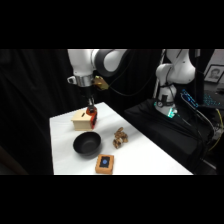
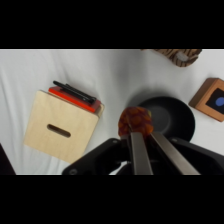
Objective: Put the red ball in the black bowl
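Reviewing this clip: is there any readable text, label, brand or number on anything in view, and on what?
None can be read.
Small tan square block with a dark blue centre: a plain patch, no letters.
Tan wooden box with a slot: unmarked.
Matte black bowl and red ball: blank.

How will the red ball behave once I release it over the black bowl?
Being round, the red ball will likely roll. The gripper holds it at the black bowl's rim, so it may bounce out; centring first seems safer.
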